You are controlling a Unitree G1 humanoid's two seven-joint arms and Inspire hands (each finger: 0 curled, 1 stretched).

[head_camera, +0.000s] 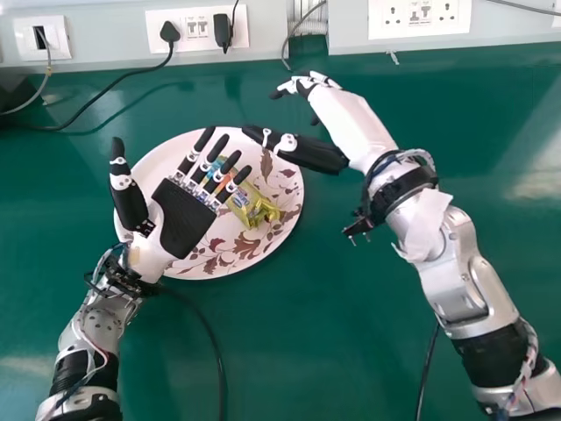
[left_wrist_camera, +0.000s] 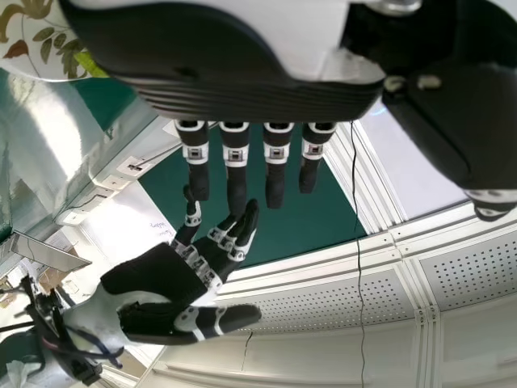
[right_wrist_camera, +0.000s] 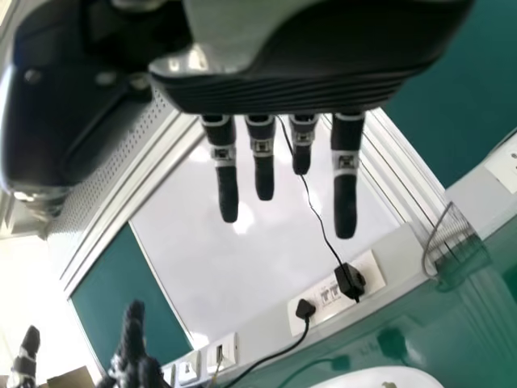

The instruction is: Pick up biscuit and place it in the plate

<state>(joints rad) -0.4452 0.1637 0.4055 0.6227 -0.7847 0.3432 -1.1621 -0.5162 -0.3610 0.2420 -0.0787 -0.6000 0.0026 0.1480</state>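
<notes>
One crinkled yellow biscuit packet [head_camera: 252, 212] (bits of blue and orange show) seems to rest on one leaf-patterned plate [head_camera: 230, 256], inside its rim. The left robot hand [head_camera: 186, 219], released, partly covers it; the right robot hand [head_camera: 346, 123], also released, hangs near the rim. Green surface [head_camera: 298, 342] surrounds the plate.
</notes>
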